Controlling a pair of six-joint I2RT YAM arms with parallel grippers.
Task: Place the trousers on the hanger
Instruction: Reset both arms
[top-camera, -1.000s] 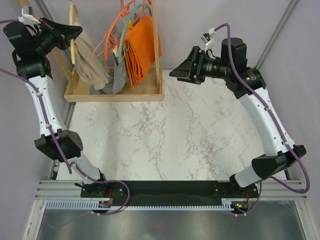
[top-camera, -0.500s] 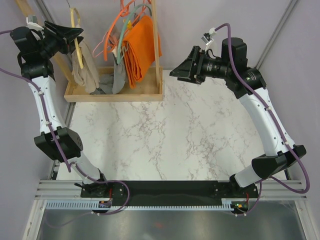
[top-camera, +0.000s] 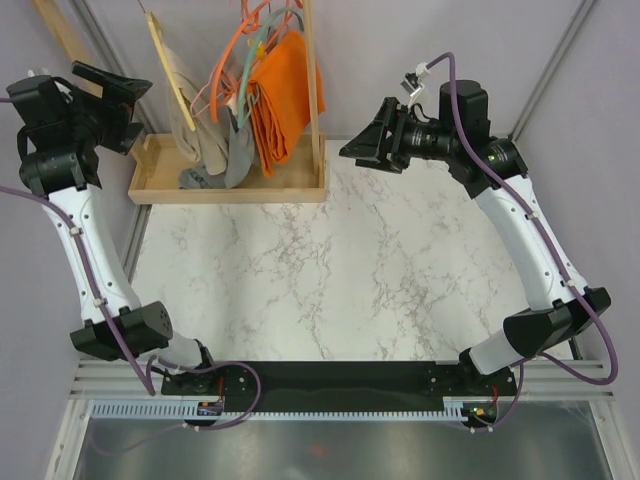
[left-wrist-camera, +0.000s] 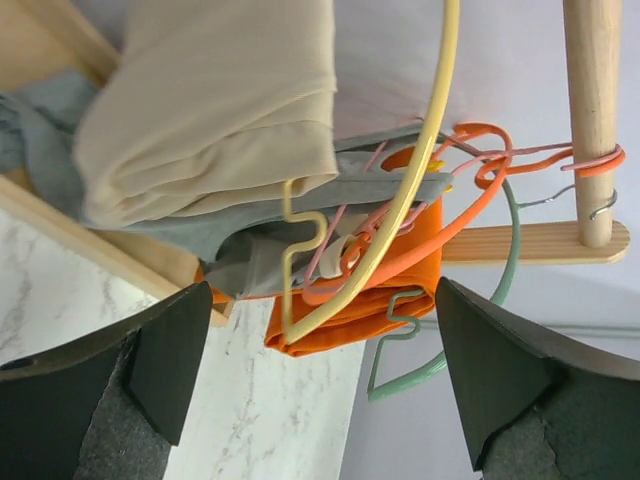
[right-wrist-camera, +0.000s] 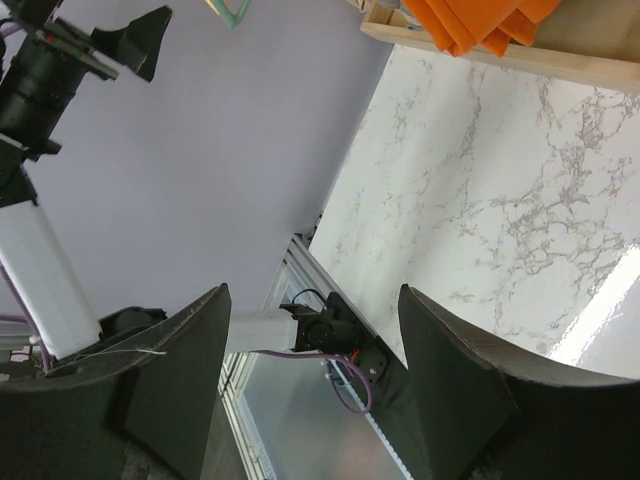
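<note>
Now trousers (top-camera: 192, 125) draped over hanger (top-camera: 159, 48), far-left bench corner; left end effector (top-camera: 133, 108) spread, empty; right end effector (top-camera: 362, 137) spread, empty.

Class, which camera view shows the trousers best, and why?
Left wrist view: the trousers fill its upper left, close up, folds clear. The top view shows them small; the right wrist view shows none.

In the left wrist view the trousers (left-wrist-camera: 210, 110) run off the top edge, so their waist cannot be seen, nor how they sit on the hanger (left-wrist-camera: 441, 100); the hanger's upper end is cut off there too; the grey garment (left-wrist-camera: 40, 120) lies largely behind the trousers; in the right wrist view only a corner of the orange cloth (right-wrist-camera: 470, 20) shows.
</note>
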